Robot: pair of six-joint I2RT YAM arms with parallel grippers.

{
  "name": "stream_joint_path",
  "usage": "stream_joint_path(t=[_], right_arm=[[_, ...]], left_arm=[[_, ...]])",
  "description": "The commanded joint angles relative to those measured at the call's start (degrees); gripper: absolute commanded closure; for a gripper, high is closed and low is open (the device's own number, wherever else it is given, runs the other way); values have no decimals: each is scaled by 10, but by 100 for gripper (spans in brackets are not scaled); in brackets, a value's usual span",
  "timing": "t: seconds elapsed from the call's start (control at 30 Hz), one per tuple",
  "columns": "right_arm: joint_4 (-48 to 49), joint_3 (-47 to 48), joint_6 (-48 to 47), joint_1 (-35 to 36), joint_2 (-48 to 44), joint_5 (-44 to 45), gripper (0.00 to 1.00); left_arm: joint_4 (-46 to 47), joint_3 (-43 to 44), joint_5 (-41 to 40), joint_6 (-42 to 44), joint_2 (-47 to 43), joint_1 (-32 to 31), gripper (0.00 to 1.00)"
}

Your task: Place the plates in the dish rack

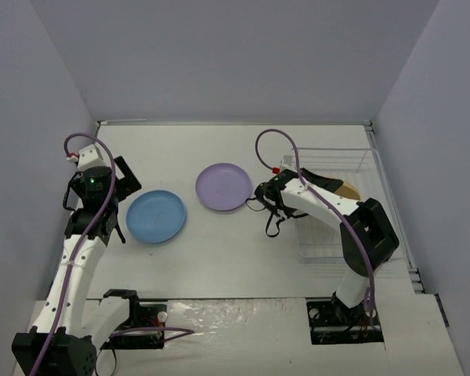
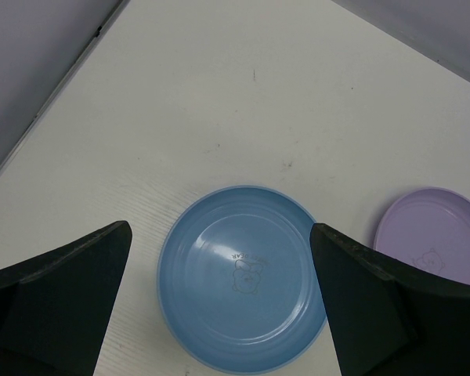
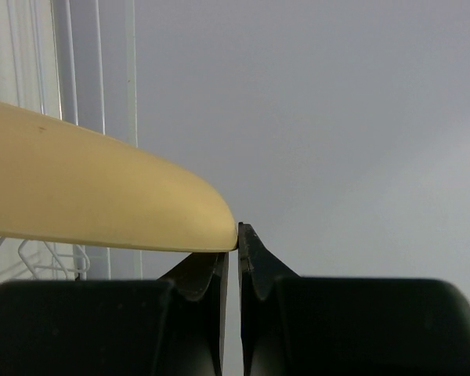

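The blue plate [image 1: 156, 216] lies flat on the table, and my left gripper [image 1: 124, 204] hovers open just left of it. In the left wrist view the blue plate [image 2: 243, 278] sits between the wide-spread fingers of the left gripper [image 2: 219, 229], untouched. The lavender plate [image 1: 224, 186] lies flat beside it and shows at the right edge as the lavender plate [image 2: 439, 235]. The orange-yellow plate [image 1: 349, 189] stands in the dish rack [image 1: 333, 157]. My right gripper [image 1: 329, 182] holds it. The right gripper [image 3: 233, 231] is shut, and the orange-yellow plate's [image 3: 86, 204] rim is pinched between its tips.
White table with grey walls on three sides. The rack's wire uprights [image 3: 70, 78] stand behind the yellow plate. The right arm's elbow [image 1: 370, 229] hangs over the rack's near end. A dark seam [image 2: 55, 94] marks the table's left edge.
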Motion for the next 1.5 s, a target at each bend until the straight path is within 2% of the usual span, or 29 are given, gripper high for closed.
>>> stream_joint_path(t=[0.0,0.1,0.27,0.33,0.37,0.47,0.5,0.63,0.73,0.8,1.0,1.27,1.47], right_arm=[[-25,57,73,-1,-44,106,100],[-24,114,104,-13,-57,122,100],[-23,153,167,-25,-79,120,100],[-24,165,205,-29,-90,116,100],[-24,181,252,-33,-103,110,100],[-7,197,317,-44,-145,63,100],[-3,195,319,-44,-158,51,100],[113,156,235,-44,-224,-29,100],[83,146,270,-48,-263,-58,100],[61,139,300,-50,-288,-71,100],[-19,118,370,-64,-312,-86,100],[-20,72,407,-94,-318,-108,100],[-22,76,398,-95,-302,-111,100]], left_arm=[[32,34,-3,4,0,2,3],[31,34,-4,4,0,2,3],[31,33,-5,3,-2,3,3],[32,33,-3,2,-1,2,3],[33,34,-1,1,-1,2,3],[37,37,20,3,1,2,3],[39,39,28,4,1,2,3],[47,55,100,3,11,1,3],[66,60,158,-5,21,-11,3],[75,66,161,-6,33,-42,3],[73,107,93,13,83,-157,3],[107,137,99,13,160,-237,3],[125,210,112,17,266,-301,3]])
